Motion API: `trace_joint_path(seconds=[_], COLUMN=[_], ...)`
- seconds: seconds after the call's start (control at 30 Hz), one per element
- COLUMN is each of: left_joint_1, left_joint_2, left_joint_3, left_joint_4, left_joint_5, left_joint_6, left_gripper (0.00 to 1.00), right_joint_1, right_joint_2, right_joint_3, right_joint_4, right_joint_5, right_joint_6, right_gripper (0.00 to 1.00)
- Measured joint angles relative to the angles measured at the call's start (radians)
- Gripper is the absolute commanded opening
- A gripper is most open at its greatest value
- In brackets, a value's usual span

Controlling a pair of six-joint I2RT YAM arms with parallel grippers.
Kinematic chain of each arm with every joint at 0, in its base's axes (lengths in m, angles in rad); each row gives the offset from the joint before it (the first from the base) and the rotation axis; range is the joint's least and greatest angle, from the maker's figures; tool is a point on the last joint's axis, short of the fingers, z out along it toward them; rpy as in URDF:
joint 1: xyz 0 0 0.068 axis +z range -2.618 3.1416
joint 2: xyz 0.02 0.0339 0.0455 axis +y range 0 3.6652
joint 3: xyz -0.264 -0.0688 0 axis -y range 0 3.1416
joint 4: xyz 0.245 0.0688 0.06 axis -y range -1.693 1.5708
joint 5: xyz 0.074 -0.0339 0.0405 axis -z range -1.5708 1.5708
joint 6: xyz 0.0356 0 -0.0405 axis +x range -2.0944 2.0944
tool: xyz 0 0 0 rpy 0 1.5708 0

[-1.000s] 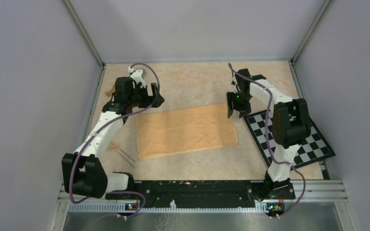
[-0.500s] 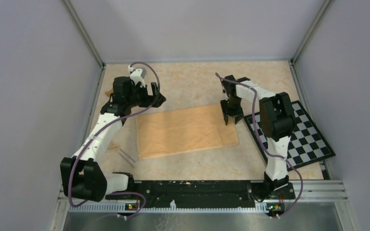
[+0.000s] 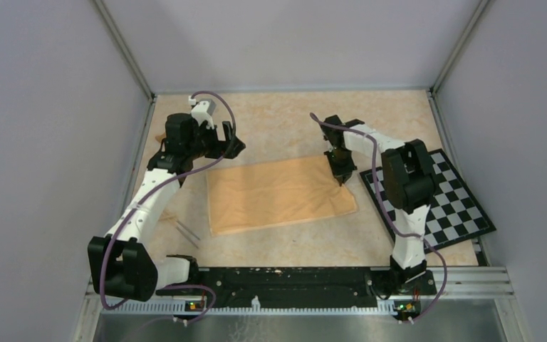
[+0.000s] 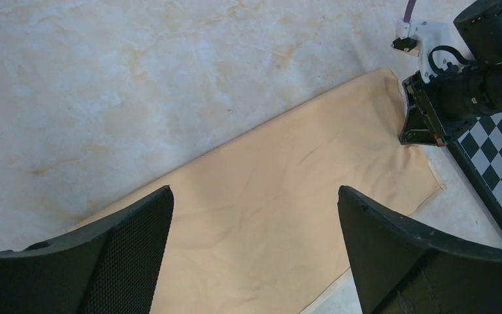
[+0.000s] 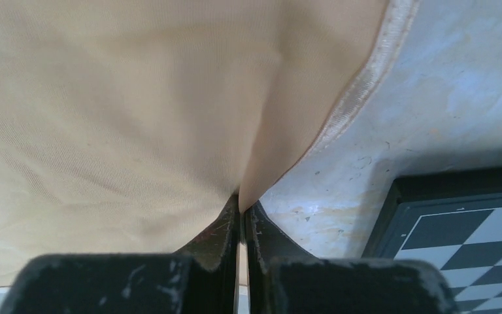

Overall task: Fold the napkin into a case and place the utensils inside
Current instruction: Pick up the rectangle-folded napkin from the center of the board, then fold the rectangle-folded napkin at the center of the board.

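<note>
**Inspector:** Classification of premises?

**Assessor:** Robotics laboratory, a test cell. Two white-and-black arms, the left arm (image 3: 149, 199) and the right arm (image 3: 402, 178), are bolted to a black base plate (image 3: 285, 278) at the near edge of the table (image 3: 285, 117).

**Inspector:** Supporting evidence?

**Assessor:** Plain grey panels (image 3: 43, 107) close the left, right and far sides, framed by aluminium posts (image 3: 124, 50). A slotted metal rail (image 3: 292, 304) runs along the near edge. Purple cables (image 3: 117, 235) loop loose along both arms. A black-and-white checkerboard (image 3: 463, 206) lies at the right.

**Inspector:** Anything domestic?

**Assessor:** A tan napkin (image 3: 278, 196) on the marble-patterned top.
</note>
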Motion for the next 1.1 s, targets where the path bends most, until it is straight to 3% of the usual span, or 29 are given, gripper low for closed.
trace_joint_path(seconds=[0.3,0.6,0.9,1.1], left_joint_1=[0.000,0.000,-0.006,-0.006], left_joint_2=[0.000,0.001,0.001,0.001], left_joint_3=[0.000,-0.002,-0.004,-0.004], left_joint_4=[0.000,0.000,0.000,0.000], left_joint_5=[-0.001,-0.001,0.000,-0.001], left_joint_6=[0.000,0.000,0.000,0.000], left_gripper=[0.99,0.99,0.99,0.99], right_joint_1=[0.101,0.075,0.003,0.072], right_joint_2=[-0.005,-0.111,-0.145,-0.154], right_joint_3=[0.073,0.094,0.092,0.094], right_joint_4=[-0.015,-0.050,-0.051,-0.071], right_joint_5=[0.213,0.394,0.492,0.451], right_joint_6=[-0.103,-0.197,-0.271,-0.268], right_gripper=[0.00,0.00,0.00,0.00])
